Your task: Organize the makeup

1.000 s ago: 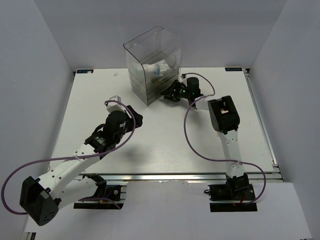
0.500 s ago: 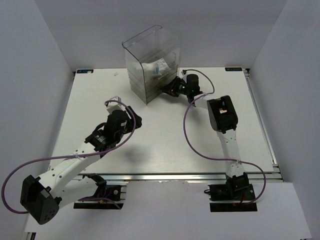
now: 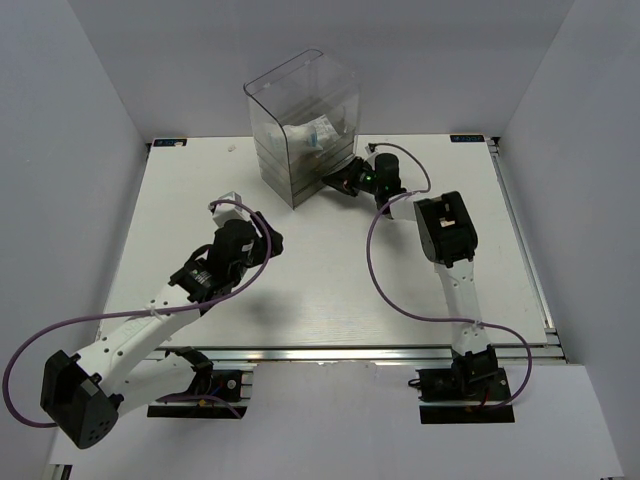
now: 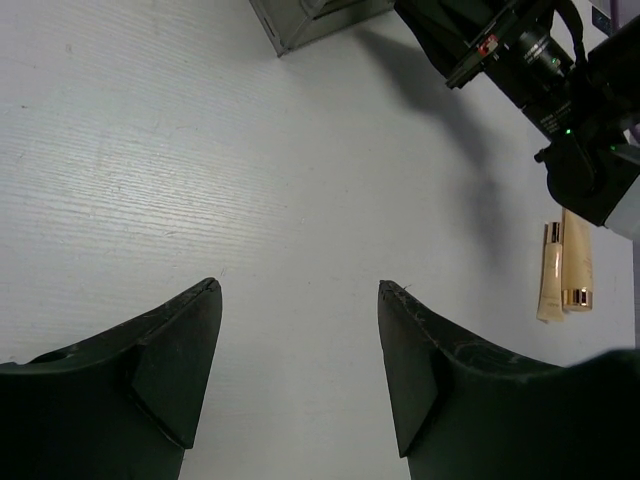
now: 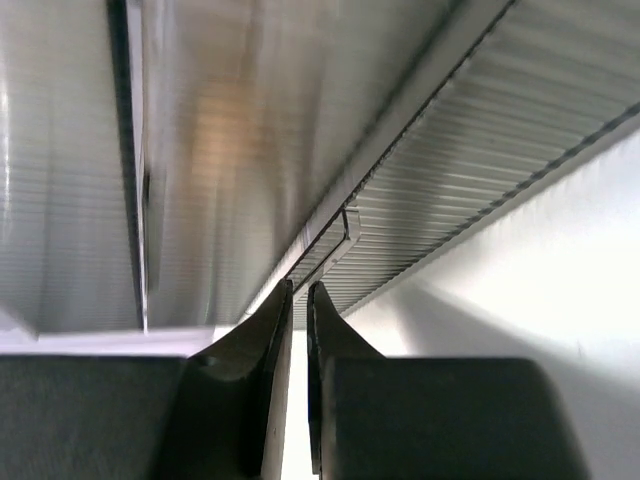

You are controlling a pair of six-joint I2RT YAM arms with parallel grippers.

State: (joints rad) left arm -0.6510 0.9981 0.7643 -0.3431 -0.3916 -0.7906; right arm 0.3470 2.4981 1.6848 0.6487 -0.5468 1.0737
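The tall clear drawer box (image 3: 300, 120) stands at the back of the table. White sachets with blue print (image 3: 318, 133) show through its wall. My right gripper (image 3: 336, 180) is shut with a drawer's small handle between its tips. In the right wrist view it (image 5: 298, 290) sits just below the drawer's ribbed front. My left gripper (image 3: 268, 236) is open and empty above bare table (image 4: 298, 288). A slim beige stick (image 4: 549, 272) and a beige tube (image 4: 577, 258) lie side by side under the right arm. The peach sponges are out of view.
The right arm's wrist and camera (image 4: 540, 60) hang over the table right of the box's corner (image 4: 310, 15). Purple cables loop beside both arms (image 3: 375, 265). White walls close in the table on three sides.
My right gripper has closed at the box's front. The box has shifted slightly left and the sachets inside have moved. The left arm has barely moved.
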